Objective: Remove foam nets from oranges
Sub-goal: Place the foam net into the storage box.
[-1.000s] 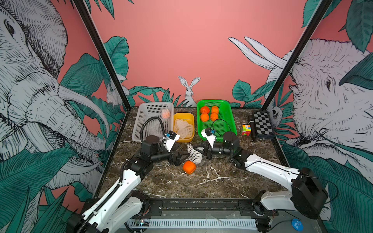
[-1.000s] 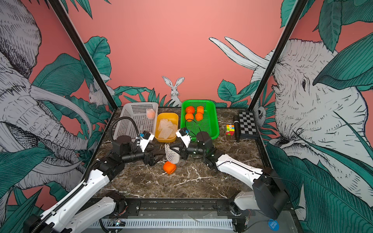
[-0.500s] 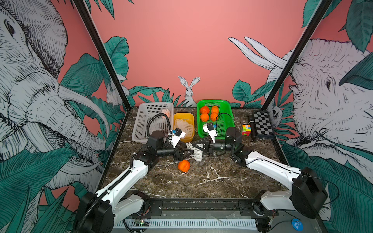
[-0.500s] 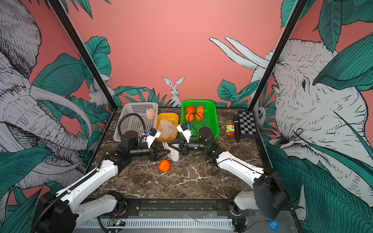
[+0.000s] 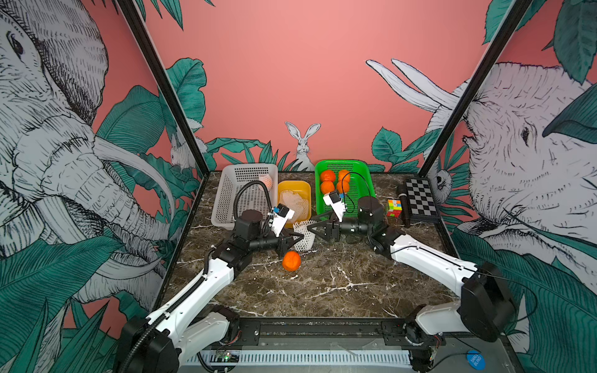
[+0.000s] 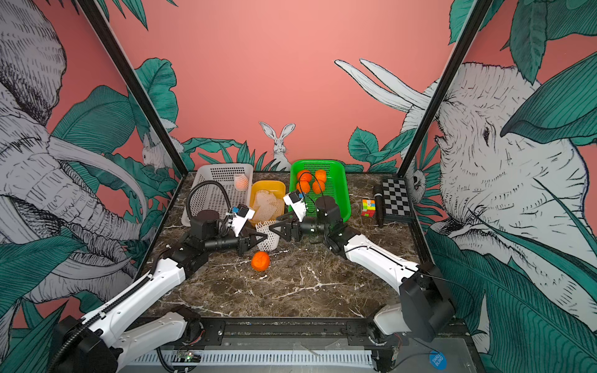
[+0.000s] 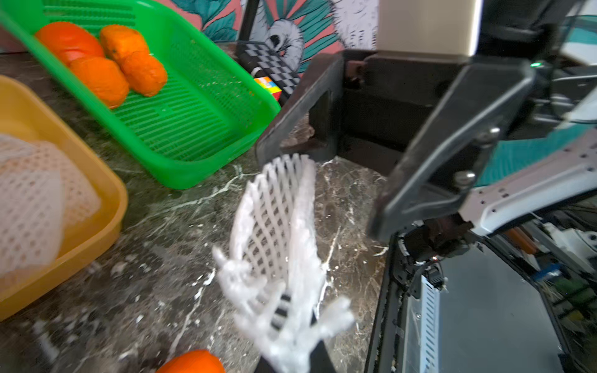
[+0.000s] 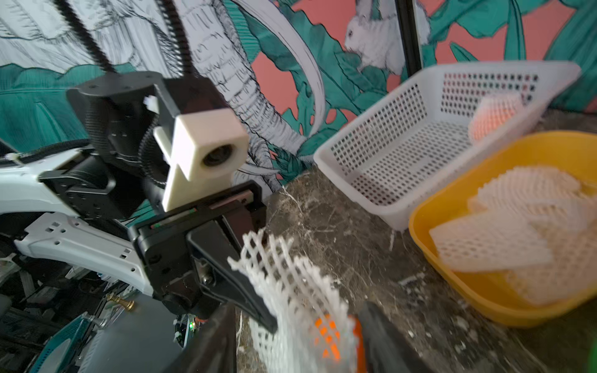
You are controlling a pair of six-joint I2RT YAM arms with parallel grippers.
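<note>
An empty white foam net [image 5: 305,235] [image 6: 268,236] hangs just above the marble between my two grippers. My left gripper [image 5: 298,238] [image 6: 263,238] [image 7: 290,326] is shut on its near end. My right gripper [image 5: 311,227] [image 6: 274,228] [image 8: 297,348] stands open, its jaws spread on either side of the net [image 8: 290,300] [image 7: 277,232]. A bare orange [image 5: 291,261] [image 6: 260,261] lies on the table just in front of the net. One netted orange [image 5: 265,181] [image 6: 241,182] sits in the white basket [image 5: 226,200].
The green basket [image 5: 365,190] [image 7: 193,129] at the back holds several bare oranges [image 5: 334,181]. Between the two baskets, a yellow bin [image 5: 284,187] [image 8: 452,226] holds several empty nets. A puzzle cube [image 5: 394,207], a black marker and a chessboard [image 5: 421,200] lie at the back right.
My left gripper has closed on the net and my right gripper has opened off it. Both grippers moved back toward the bins. The bare orange rolled slightly left.
</note>
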